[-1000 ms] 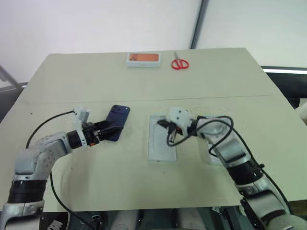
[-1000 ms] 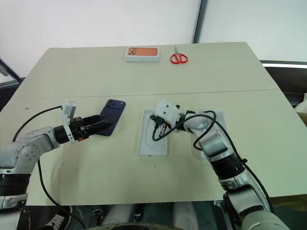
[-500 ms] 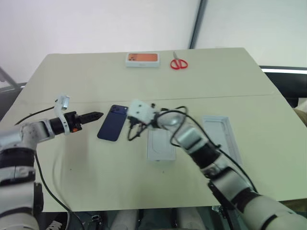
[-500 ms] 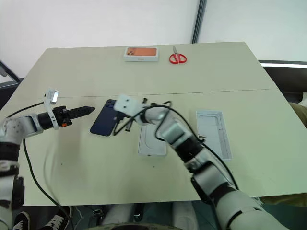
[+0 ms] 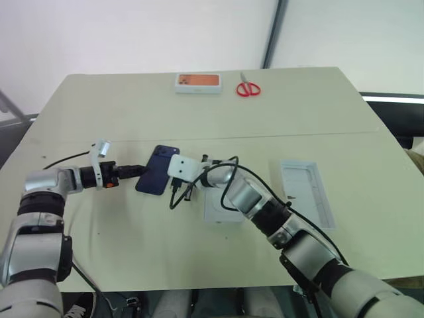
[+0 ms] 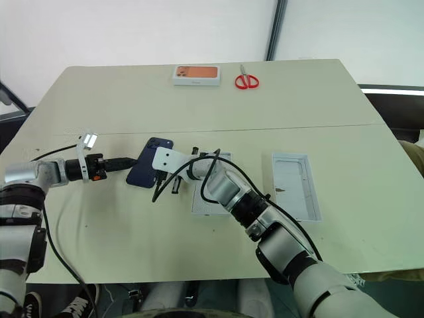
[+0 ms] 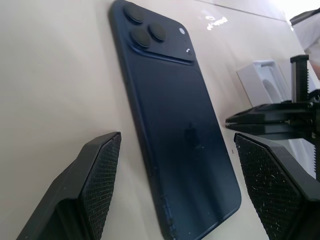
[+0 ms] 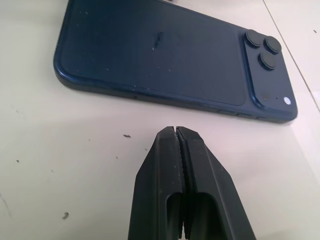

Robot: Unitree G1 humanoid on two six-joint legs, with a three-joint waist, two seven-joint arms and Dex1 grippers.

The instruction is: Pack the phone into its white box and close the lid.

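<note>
The phone (image 5: 158, 170) is dark navy and lies back up on the table, its camera cluster (image 7: 155, 34) at the far end. My left gripper (image 7: 177, 140) is open, one finger (image 7: 100, 170) on each side of the phone's near end and neither touching it. My right gripper (image 8: 175, 131) is shut on nothing, low over the table beside the phone's long edge. The white box (image 5: 222, 205) lies to the right of the phone, partly under my right arm, showing a white face with a rounded outline. The lid (image 5: 306, 193) lies further right, pale grey inside up.
An orange-topped box (image 5: 197, 81) and red scissors (image 5: 248, 88) sit at the table's far edge. A seam (image 5: 298, 136) crosses the table beyond the phone. The cables of my right arm (image 5: 225, 173) hang over the white box.
My right arm has swung left from over the white box to beside the phone, uncovering the lid. My left gripper drew back from the phone, then came up to it again.
</note>
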